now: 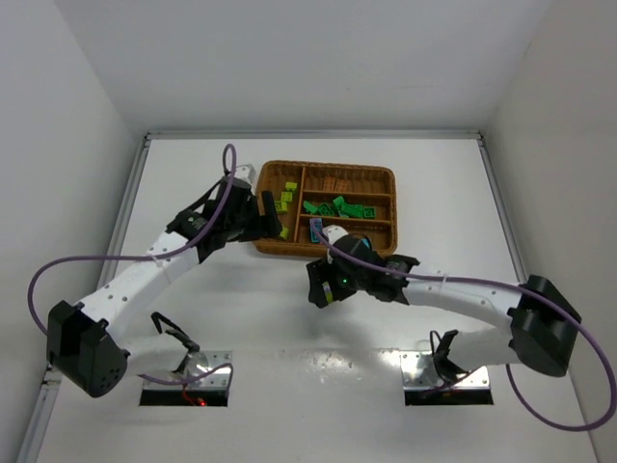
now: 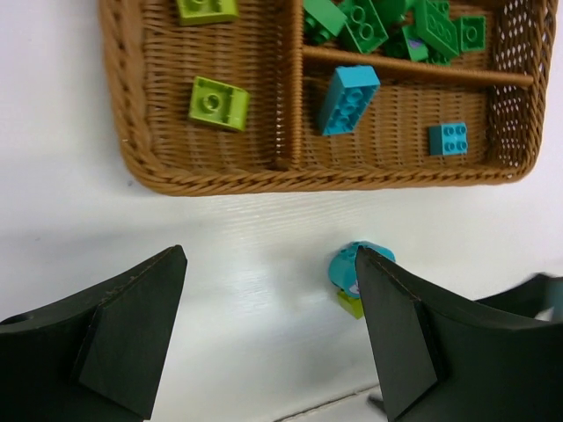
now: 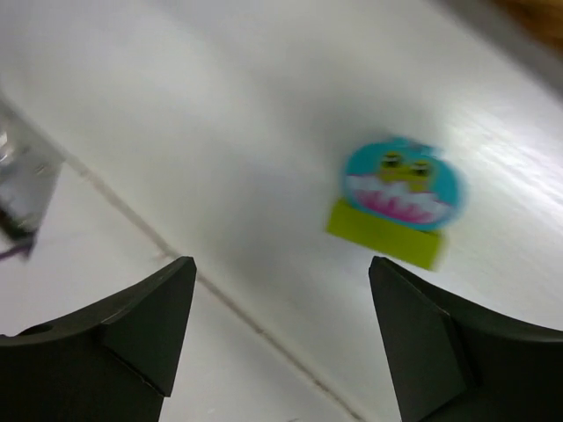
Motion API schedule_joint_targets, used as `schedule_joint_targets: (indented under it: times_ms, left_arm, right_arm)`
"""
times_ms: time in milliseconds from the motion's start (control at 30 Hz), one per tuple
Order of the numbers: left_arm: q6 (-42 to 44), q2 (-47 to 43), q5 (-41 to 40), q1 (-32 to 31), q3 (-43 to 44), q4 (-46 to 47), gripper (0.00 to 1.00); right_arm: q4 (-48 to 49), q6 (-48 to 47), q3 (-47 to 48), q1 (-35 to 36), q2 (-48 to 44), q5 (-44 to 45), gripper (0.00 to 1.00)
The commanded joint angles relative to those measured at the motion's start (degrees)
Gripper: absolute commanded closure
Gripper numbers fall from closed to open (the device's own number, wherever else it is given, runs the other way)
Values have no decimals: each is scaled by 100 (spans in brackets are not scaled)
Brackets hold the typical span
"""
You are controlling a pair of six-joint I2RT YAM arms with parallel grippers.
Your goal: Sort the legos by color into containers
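The brown wicker tray sits at mid-table and fills the top of the left wrist view. Its wide section holds lime bricks. One narrow section holds dark green bricks, and the one nearest holds cyan bricks. A cyan rounded piece stacked on a lime brick stands on the table in front of the tray. It also shows in the left wrist view. My left gripper is open and empty just in front of the tray. My right gripper is open and empty, close before the stacked piece.
White walls close the table on three sides. A seam line crosses the table under my right gripper. The two arm bases stand at the near edge.
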Motion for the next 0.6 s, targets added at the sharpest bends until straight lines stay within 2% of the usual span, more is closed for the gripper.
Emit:
schedule_joint_targets:
  times_ms: [0,67,300,567]
  left_arm:
    - [-56,-296,-188,173,-36,-39,16]
    - [-56,-296,-136,174,-97,13,16]
    - [-56,-138,145,174,-97,66,16]
    - [-56,-138,207,174,-203,66,15]
  right_arm:
    - [-792,-144,266,-119,-312,1647,20]
    - [-1136,-144,477,-198,11,1993,17]
    - [-1453,-496,1409,-260,1417,1749,9]
    - [-1453,-294,1708,-260,2016,1441,5]
